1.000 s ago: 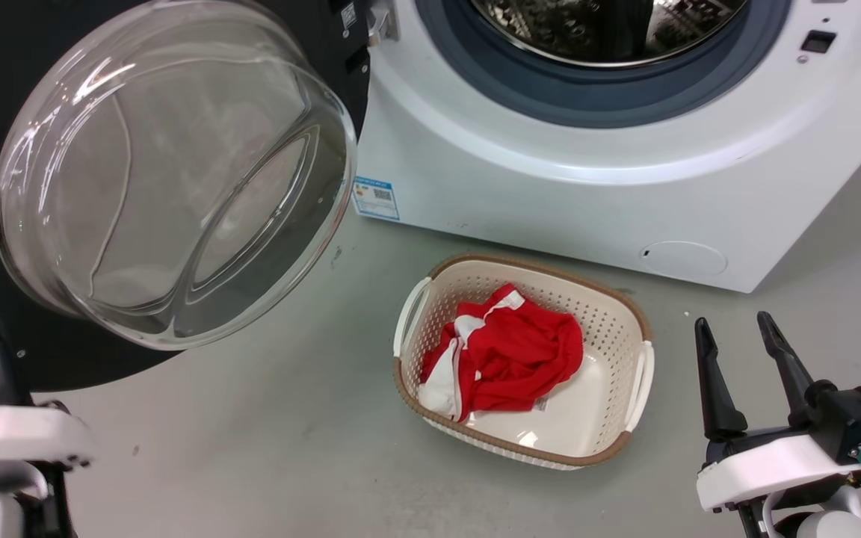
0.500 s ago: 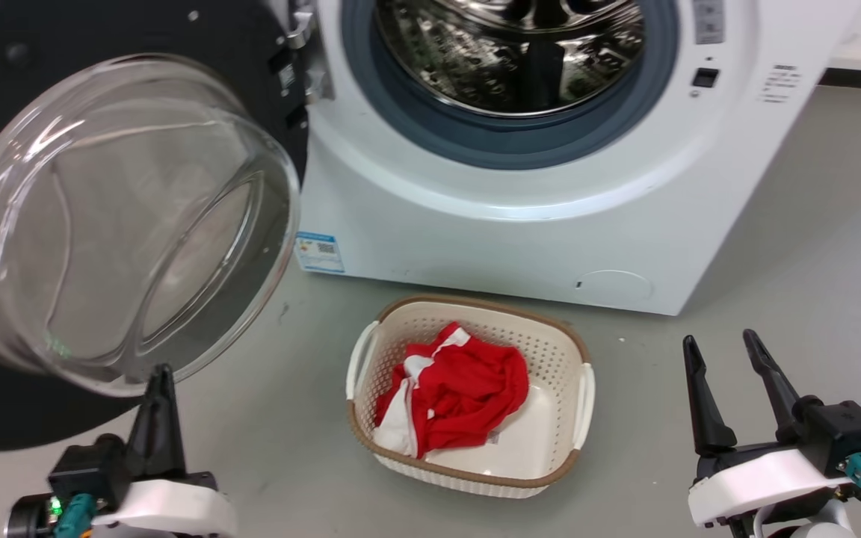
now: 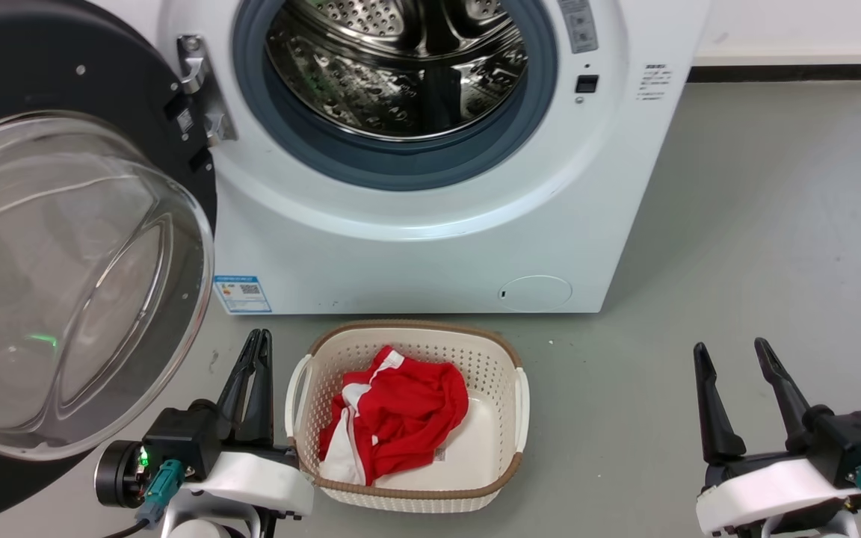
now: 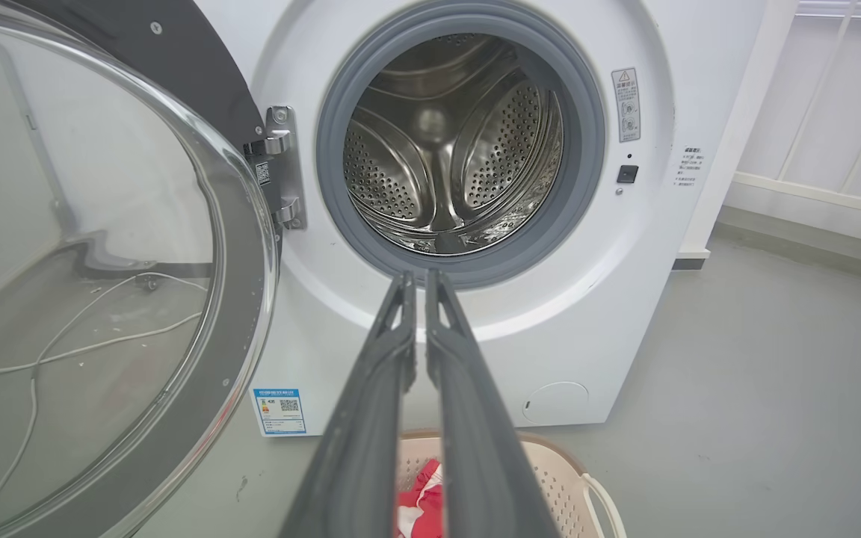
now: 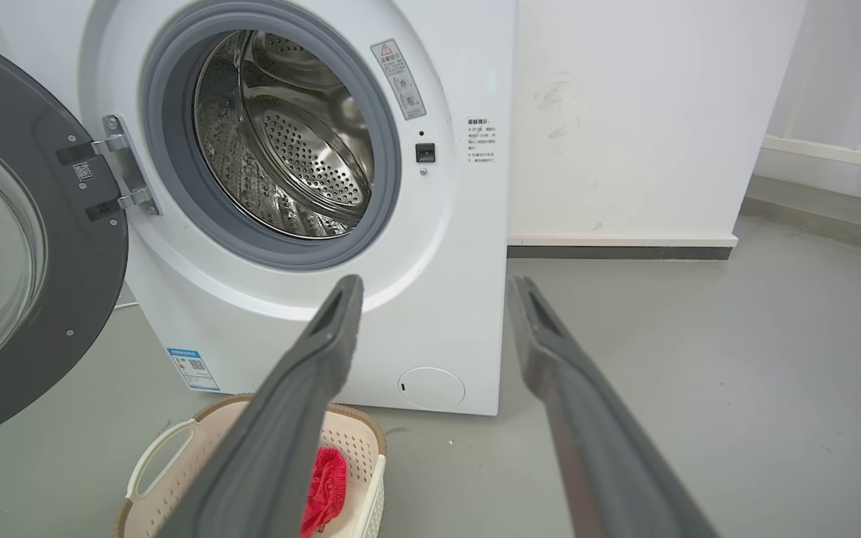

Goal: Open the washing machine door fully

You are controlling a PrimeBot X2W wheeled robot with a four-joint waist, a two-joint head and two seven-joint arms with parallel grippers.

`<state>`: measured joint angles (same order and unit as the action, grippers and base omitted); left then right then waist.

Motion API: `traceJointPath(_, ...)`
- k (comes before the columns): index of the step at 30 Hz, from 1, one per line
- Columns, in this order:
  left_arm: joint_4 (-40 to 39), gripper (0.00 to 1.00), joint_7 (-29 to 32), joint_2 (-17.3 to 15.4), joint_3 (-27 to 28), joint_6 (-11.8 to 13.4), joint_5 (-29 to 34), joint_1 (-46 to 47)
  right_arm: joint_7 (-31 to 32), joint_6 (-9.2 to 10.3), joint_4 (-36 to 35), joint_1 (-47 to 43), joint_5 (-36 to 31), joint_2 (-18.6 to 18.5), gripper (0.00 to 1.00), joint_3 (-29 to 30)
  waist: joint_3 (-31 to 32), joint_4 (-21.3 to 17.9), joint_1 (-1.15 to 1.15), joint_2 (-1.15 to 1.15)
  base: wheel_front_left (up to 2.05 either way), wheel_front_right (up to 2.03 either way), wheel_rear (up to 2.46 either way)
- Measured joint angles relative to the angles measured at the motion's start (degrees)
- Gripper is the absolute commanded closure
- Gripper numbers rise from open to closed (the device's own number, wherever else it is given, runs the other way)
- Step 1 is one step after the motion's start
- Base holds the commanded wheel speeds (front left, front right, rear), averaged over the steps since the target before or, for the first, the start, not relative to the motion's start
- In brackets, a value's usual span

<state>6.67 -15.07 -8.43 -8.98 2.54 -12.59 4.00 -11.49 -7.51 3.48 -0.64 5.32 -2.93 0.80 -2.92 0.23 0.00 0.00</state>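
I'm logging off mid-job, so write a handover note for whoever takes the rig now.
Claws: left claw shut and empty, near the laundry basket; right claw open and empty, above the floor.
Things: washing machine door stands swung wide on its hinge, touching neither claw; the washing machine shows its drum fully.
Done: door opened.
Left: probably nothing; perhaps check it is at its stop.
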Motion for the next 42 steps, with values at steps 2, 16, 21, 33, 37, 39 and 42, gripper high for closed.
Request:
traceJointPath(2, 0.2, 0.25, 0.0, 0.4, 0.2, 0.0, 0.4, 0.0, 0.1, 0.00, -0.5, -0.6, 0.0, 0.0, 0.00, 0.2, 0.4, -0.8, 0.00, 0.00, 0.00, 0.00, 0.00)
traceJointPath(16, 0.0, 0.00, 0.0, 1.6, 2.8, -0.1, 2.9, -0.3, 0.5, 0.00, -1.7, -1.6, 0.7, 0.0, 0.00, 0.3, 1.1, -2.1, 0.00, 0.00, 0.00, 0.00, 0.00)
traceJointPath(21, -0.2, 0.00, 0.0, 2.0, 3.5, -0.3, 3.3, -0.5, 0.6, 0.00, -1.8, -1.7, 0.8, 0.0, 0.00, 0.3, 1.1, -1.7, 0.00, 0.00, 0.00, 0.00, 0.00)
traceJointPath(33, -0.4, 0.00, 0.0, 2.8, 4.8, -0.7, 4.4, -0.7, 1.0, 0.00, -1.8, -1.7, 0.8, 0.0, 0.00, 0.1, 0.9, -1.6, 0.00, 0.00, 0.00, 0.00, 0.00)
traceJointPath(37, -0.5, 0.00, 0.0, 3.0, 5.2, -1.0, 4.8, -0.8, 1.0, 0.00, -1.8, -1.7, 0.7, 0.0, 0.00, 0.1, 0.8, -1.6, -0.01, 0.00, 0.00, 0.00, 0.00)
traceJointPath(39, -0.5, 0.00, 0.0, 3.1, 5.3, -1.1, 5.0, -0.8, 1.0, 0.00, -1.8, -1.7, 0.7, 0.0, 0.00, 0.1, 0.8, -1.6, -0.01, 0.00, 0.00, 0.00, 0.00)
traceJointPath(42, -0.5, 0.00, 0.0, 3.2, 5.5, -1.4, 5.2, -0.8, 1.0, 0.00, -1.8, -1.7, 0.7, 0.0, 0.00, 0.1, 0.7, -1.6, -0.01, 0.00, 0.00, 0.00, 0.00)
